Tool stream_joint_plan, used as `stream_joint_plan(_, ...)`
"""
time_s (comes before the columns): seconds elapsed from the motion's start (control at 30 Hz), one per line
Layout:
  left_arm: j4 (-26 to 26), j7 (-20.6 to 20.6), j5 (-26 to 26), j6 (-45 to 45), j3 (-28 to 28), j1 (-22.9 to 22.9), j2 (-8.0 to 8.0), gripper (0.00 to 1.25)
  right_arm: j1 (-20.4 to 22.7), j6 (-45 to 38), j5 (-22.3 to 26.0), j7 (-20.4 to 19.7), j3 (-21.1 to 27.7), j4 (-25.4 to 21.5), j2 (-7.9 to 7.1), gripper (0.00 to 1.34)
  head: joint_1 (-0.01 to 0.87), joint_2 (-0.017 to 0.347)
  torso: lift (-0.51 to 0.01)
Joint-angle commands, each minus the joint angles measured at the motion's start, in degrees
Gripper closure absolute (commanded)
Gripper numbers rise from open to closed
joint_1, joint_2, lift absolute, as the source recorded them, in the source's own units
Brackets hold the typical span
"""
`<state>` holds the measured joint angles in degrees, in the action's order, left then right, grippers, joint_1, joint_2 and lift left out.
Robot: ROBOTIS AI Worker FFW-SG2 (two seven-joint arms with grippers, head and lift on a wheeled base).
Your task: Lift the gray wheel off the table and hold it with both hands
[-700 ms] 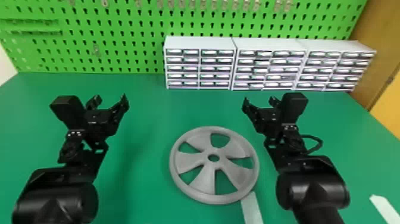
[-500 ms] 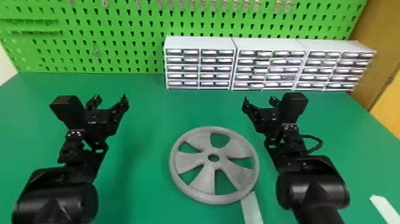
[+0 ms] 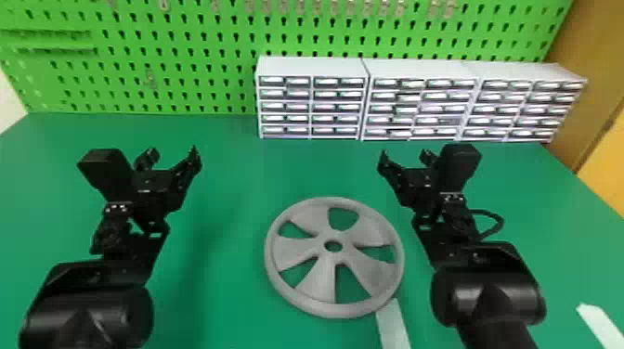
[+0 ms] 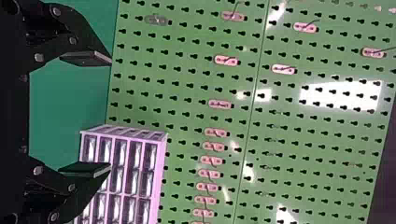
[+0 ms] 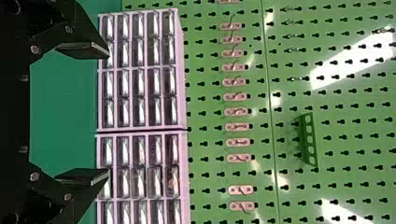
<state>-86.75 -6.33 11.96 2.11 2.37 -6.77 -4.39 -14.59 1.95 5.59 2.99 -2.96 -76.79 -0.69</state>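
The gray wheel (image 3: 320, 269) lies flat on the green table (image 3: 223, 185), between the two arms and a bit nearer the right one. My left gripper (image 3: 172, 155) is held well to the wheel's left and beyond it, fingers spread. In its wrist view, the left gripper (image 4: 109, 114) has nothing between its pads. Just past the wheel's upper right is my right gripper (image 3: 404, 158), apart from the wheel. The right wrist view shows the right gripper (image 5: 109, 114) likewise spread and holding nothing.
White drawer cabinets (image 3: 311, 109) stand along the back edge, against a green pegboard (image 3: 185, 60). A pale strip (image 3: 393, 325) touches the wheel's lower right edge in view; another strip (image 3: 601, 325) lies at the far right.
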Motion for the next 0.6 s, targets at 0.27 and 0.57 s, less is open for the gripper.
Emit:
stream_joint_plan(0.27, -0.1, 0.0, 0.0, 0.0, 0.0, 0.0, 0.0, 0.45, 0.2, -4.3, -1.6, 0.0, 0.8, -2.7, -0.1, 0.37, 0.711, 0.015, -0.098)
stream_joint_plan(0.57, -0.1, 0.0, 0.1, 0.0, 0.2, 0.0, 0.0, 0.45, -0.1, -20.5, -2.2, -1.1, 2.8, -11.0, -0.01, 0.34, 0.711, 0.015, -0.098)
